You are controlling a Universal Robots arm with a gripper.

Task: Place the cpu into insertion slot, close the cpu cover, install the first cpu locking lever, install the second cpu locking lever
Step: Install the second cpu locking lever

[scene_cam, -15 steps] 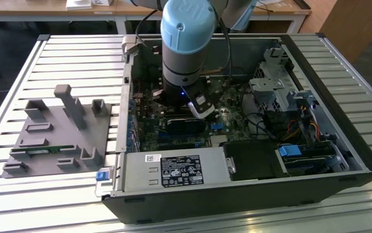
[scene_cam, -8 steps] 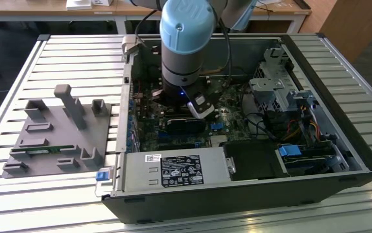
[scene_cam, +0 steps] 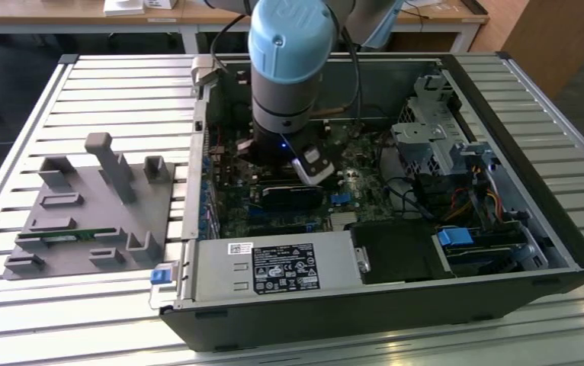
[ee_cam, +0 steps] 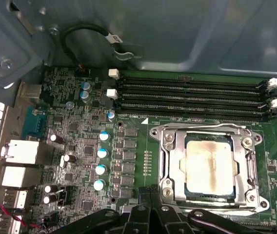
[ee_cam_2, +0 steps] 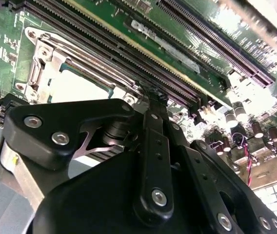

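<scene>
Your gripper point(ee_cam: 146, 195) sits nearest the lens, fingers drawn together holding nothing, hovering just beside the insertion slot point(ee_cam: 207, 168) on the green motherboard point(ee_cam: 85, 146). You have the cpu cover point(ee_cam: 165, 165) lying flat around the slot, with the cpu point(ee_cam: 209, 166) seated inside it, silver top stained brown

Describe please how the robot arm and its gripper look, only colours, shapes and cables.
The arm is a thick cylinder with a light blue cap over a dark grey and black wrist, where a small blue light glows. Black cables run down beside it. The gripper is matte black, built of flat linked bars joined by silver screws.
</scene>
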